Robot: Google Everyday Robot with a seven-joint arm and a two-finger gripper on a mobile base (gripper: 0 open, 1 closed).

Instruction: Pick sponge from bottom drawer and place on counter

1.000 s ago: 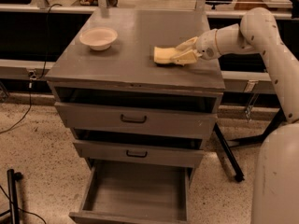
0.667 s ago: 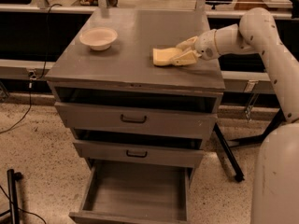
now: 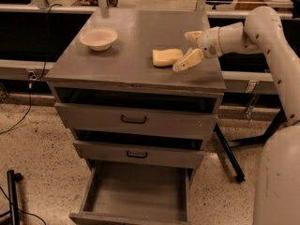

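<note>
The pale yellow-tan sponge [image 3: 166,56] lies flat on the grey counter [image 3: 126,60], right of centre. My gripper [image 3: 189,48] sits just to the sponge's right, a little above the counter, with its two cream fingers [image 3: 187,60] spread apart and nothing between them. The near finger lies close beside the sponge's right edge. The bottom drawer [image 3: 136,191] stands pulled out at the foot of the cabinet, its flat grey floor bare.
A cream round bowl [image 3: 98,37] stands at the counter's back left. The two upper drawers [image 3: 135,119] are slightly ajar. My white arm [image 3: 276,50] reaches in from the right. A dark stand leg [image 3: 229,153] crosses the floor right of the cabinet.
The fingers have opened and let go of the sponge, which now rests on the counter. The gripper has drawn back slightly to the right.
</note>
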